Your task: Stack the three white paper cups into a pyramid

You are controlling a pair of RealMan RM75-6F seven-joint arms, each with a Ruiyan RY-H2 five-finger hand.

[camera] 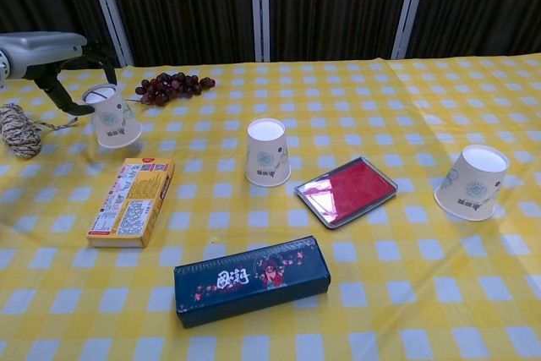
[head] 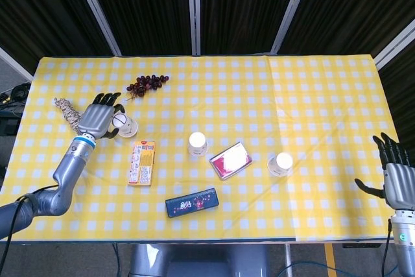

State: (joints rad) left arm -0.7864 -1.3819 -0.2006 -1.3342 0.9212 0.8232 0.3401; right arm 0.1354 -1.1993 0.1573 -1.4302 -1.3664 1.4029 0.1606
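Judging by how things lie, the first step is in hand: the left-most paper cup is gripped upside down by the left hand, fingers wrapped about its wall, and is seen tilted and seemingly clear of the yellow checked tablecloth in the chest view; the next move calls for it to be carried rightward and set down just beside the middle cup, base up and level, so that a two-cup base is formed; care is wanted over the yellow box lying between. Three white cups are counted, the third cup standing inverted well apart to the right; one red tray, one dark blue case, one bunch of grapes and one ball of twine are also counted; the right hand is held at the table's near right edge, fingers spread wide on nothing.
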